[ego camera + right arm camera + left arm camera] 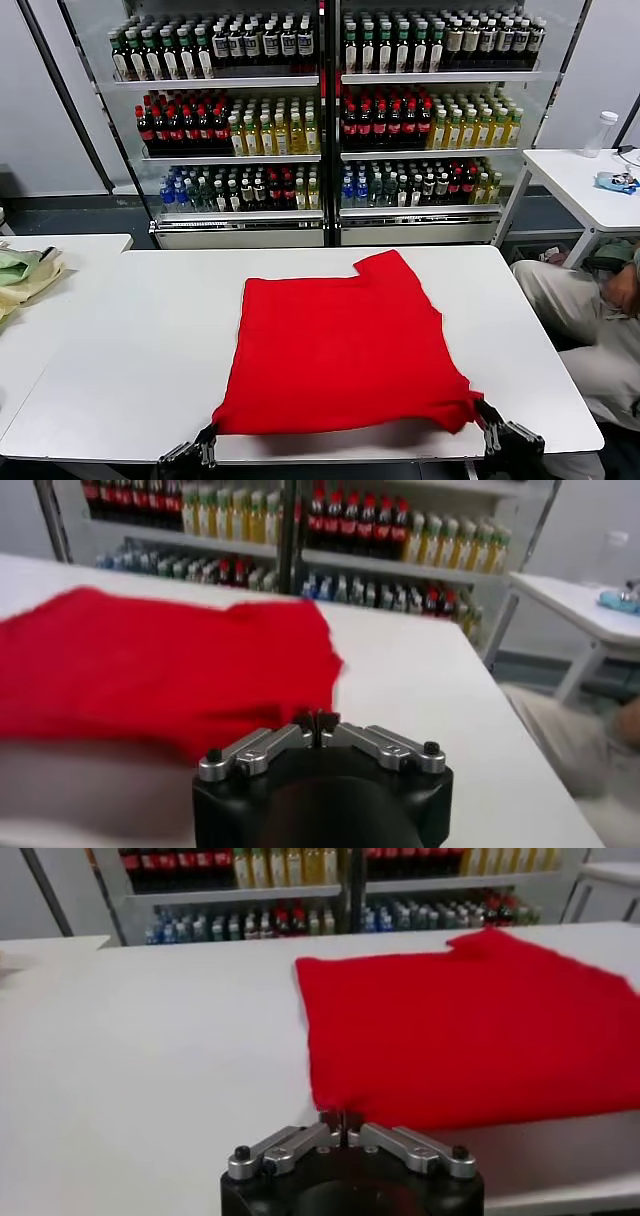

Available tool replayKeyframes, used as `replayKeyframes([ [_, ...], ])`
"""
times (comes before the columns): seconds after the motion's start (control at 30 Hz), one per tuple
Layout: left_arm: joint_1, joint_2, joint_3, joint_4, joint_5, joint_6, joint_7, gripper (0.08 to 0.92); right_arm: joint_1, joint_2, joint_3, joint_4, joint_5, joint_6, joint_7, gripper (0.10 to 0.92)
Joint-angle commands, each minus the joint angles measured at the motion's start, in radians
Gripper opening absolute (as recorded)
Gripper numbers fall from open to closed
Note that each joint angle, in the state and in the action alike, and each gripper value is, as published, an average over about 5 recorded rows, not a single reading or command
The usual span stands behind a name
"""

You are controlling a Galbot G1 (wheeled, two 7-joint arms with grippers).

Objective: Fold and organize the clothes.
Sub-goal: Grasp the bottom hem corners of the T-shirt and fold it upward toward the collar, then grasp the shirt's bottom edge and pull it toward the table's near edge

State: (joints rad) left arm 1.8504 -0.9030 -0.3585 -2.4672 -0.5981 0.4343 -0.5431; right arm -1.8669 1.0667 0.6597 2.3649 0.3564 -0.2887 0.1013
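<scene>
The red T-shirt [345,345] lies spread on the middle of the white desk [130,340], plain red side up, no print showing, one short sleeve poking out at its far edge toward the drink shelves [325,110]. Its near hem is lifted slightly off the desk, casting a shadow beneath. My left gripper [207,447] has its jaws closed on the near left corner of the shirt, and my right gripper [489,425] has its jaws closed on the near right corner, both at the desk's front edge. A pale green-and-yellow cloth pile [22,272] sits on the side table to my left.
</scene>
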Motion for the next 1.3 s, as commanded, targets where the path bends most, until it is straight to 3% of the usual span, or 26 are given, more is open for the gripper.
replayKeyframes([
  [0.03, -0.390, -0.064, 0.056, 0.239, -0.053, -0.003, 0.157, 0.080, 0.271, 0.017, -0.169, -0.127, -0.101, -0.008, -0.002, 0.114],
  [0.33, -0.518, -0.103, 0.107, 0.378, -0.044, -0.004, 0.175, 0.080, 0.383, 0.018, -0.239, -0.258, -0.130, -0.005, -0.019, 0.114],
  [0.83, -0.529, -0.127, 0.135, 0.429, -0.014, 0.002, 0.171, 0.084, 0.493, 0.028, -0.301, -0.387, -0.151, 0.008, -0.034, 0.115],
  [0.97, -0.523, -0.136, 0.130, 0.429, 0.003, 0.006, 0.166, 0.159, 0.565, 0.043, -0.346, -0.437, -0.161, 0.020, -0.038, 0.162],
  [1.3, -0.443, -0.110, -0.025, 0.379, -0.044, 0.004, 0.149, 0.444, 0.654, 0.062, -0.367, -0.487, -0.132, 0.026, -0.009, 0.446],
])
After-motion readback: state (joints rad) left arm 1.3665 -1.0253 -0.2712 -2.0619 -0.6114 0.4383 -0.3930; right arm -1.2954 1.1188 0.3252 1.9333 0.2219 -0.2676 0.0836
